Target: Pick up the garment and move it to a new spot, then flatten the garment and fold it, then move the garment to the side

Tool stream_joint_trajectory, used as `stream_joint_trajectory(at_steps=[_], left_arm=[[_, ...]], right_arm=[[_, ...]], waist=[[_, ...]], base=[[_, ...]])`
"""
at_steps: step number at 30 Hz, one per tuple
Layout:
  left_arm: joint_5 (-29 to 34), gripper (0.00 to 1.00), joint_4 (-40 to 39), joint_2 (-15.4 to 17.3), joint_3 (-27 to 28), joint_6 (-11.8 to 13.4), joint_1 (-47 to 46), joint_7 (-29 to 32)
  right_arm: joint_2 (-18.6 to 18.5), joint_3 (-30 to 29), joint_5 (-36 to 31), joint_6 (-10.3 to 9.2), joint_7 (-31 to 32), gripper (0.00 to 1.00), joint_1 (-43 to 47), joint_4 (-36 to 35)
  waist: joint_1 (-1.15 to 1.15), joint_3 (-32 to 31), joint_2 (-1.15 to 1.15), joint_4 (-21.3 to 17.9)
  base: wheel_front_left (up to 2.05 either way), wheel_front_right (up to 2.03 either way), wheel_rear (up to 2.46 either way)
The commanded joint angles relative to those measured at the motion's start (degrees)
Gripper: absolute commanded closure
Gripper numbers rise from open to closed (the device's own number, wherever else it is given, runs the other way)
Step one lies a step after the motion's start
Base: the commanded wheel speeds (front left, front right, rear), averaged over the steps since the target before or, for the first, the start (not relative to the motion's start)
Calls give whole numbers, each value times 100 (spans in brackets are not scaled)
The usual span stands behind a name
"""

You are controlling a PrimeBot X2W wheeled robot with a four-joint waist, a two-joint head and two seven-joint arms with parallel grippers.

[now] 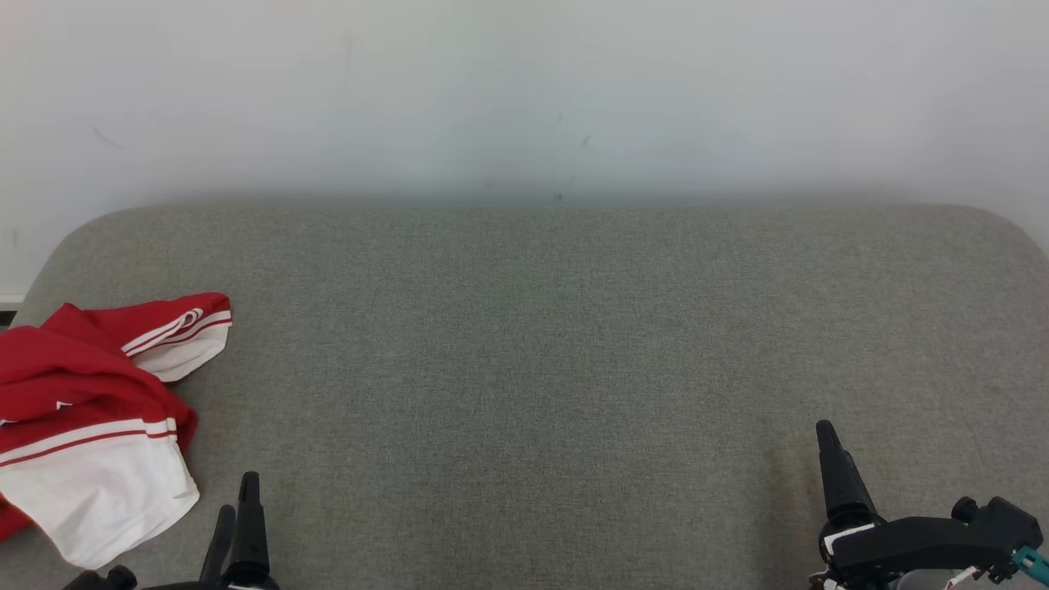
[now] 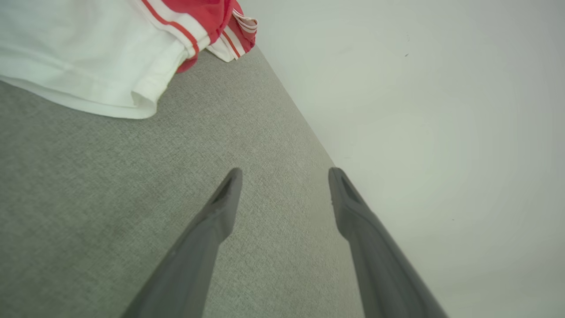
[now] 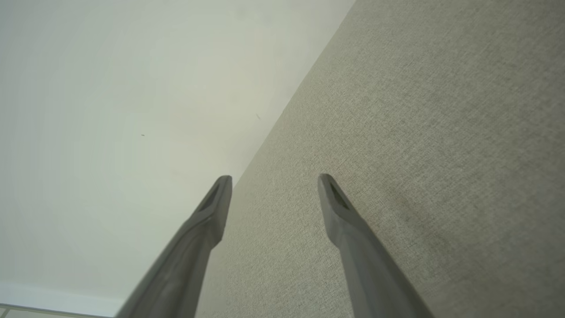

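Garment lies bunched at the surface's left edge; soft, light, floppy, probably best pinched at the white hem. Left gripper and right gripper both spread, empty.

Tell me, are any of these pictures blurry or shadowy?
Head view: soft even light, no glare, the garment sharp on the table. Left wrist view: the left gripper looks slightly soft up close. Right wrist view: the right gripper likewise, with corners dimmer.
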Motion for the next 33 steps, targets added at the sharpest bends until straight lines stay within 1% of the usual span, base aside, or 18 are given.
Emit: stream_joint_trajectory(at_steps=[1,16,17,33], left_arm=[[274,0,-77,31,-18,14,8,-62],[1660,0,-28,37,-110,66,83,-356],[1660,0,-28,37,-110,66,83,-356],[2851,0,-69,58,-221,129,142,-630]], right_arm=[[-13,-6,-237,29,-68,0,-131,-67],[-30,57,-1598,34,-361,0,-123,20],[-30,57,-1598,34,-361,0,-123,20],[-69,137,-2754,38,-628,0,-153,168]], waist=[[0,-1,0,-1],[0,7,0,-18],[0,7,0,-18],[0,38,0,-37]], base=[[0,0,0],[0,0,0],[0,0,0],[0,0,0]])
